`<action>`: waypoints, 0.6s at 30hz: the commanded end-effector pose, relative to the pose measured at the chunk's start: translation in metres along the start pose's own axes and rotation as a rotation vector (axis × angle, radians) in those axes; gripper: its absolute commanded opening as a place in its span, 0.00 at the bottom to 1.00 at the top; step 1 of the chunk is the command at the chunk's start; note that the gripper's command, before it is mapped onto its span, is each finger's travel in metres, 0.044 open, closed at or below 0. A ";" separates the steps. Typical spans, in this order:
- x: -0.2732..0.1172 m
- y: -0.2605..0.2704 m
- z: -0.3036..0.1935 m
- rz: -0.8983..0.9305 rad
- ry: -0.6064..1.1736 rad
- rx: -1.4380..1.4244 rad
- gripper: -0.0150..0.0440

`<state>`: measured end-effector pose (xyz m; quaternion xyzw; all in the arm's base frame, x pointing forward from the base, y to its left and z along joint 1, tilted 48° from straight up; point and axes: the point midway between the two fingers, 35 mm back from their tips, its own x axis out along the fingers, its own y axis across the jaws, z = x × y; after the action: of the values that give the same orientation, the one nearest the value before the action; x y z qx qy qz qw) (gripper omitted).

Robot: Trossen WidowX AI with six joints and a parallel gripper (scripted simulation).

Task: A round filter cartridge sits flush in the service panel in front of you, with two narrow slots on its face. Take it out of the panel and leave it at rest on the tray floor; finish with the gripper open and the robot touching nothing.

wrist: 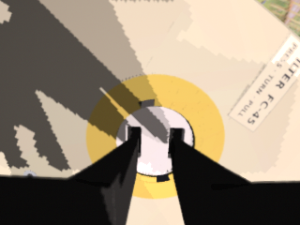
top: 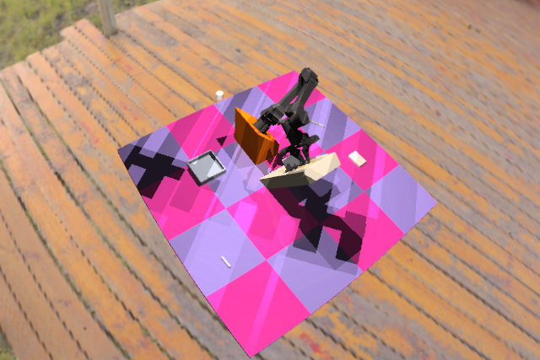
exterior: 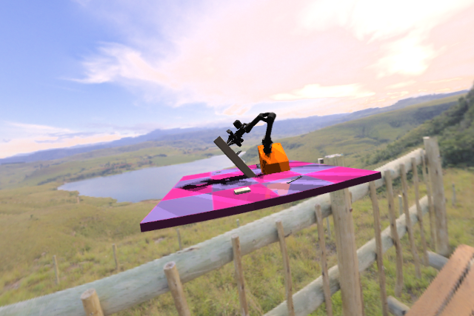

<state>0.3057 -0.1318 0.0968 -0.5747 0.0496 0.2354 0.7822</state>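
The cream service panel stands tilted in front of the arm. In the wrist view the round white filter cartridge sits inside a yellow ring on the panel. My gripper is partly open, with a gap between its fingertips and nothing gripped. The fingertips are over the cartridge face and line up with its two dark slots. I cannot tell how far they reach into the slots. The grey tray lies on the mat away from the panel, and its floor is bare.
An orange block stands beside the arm. A small cream block, a white cylinder and a white stick lie farther out. A printed label is on the panel.
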 end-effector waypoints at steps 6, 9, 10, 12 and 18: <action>0.000 0.001 0.000 0.002 0.003 0.006 0.41; 0.000 0.001 0.000 0.002 0.003 0.006 0.41; 0.000 0.000 0.000 0.000 0.000 0.000 0.41; 0.002 0.000 0.000 0.001 0.001 0.003 0.41; 0.004 0.001 0.000 0.002 0.003 0.006 0.41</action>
<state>0.3083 -0.1309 0.0958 -0.5740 0.0498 0.2355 0.7827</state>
